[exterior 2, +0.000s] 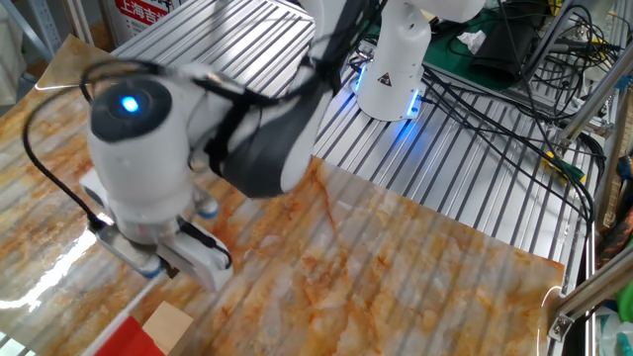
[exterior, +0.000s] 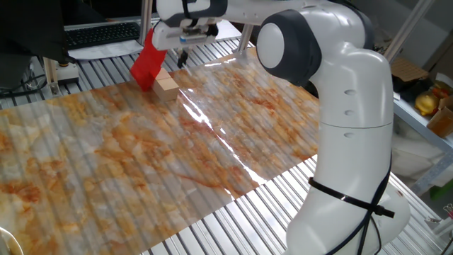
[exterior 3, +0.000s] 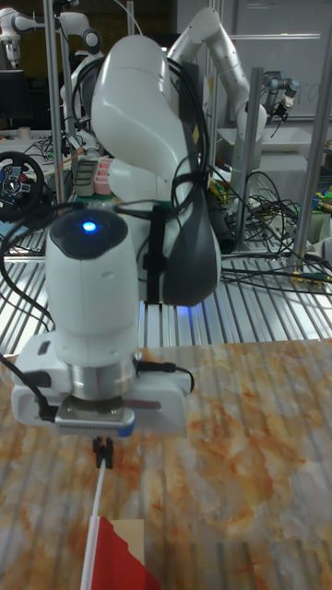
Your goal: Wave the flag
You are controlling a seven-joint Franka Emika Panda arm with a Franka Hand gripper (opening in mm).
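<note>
We see a white arm (exterior: 347, 106) with dark grey joints, black cables along it, and a blue light on its wrist (exterior 2: 129, 104).
</note>
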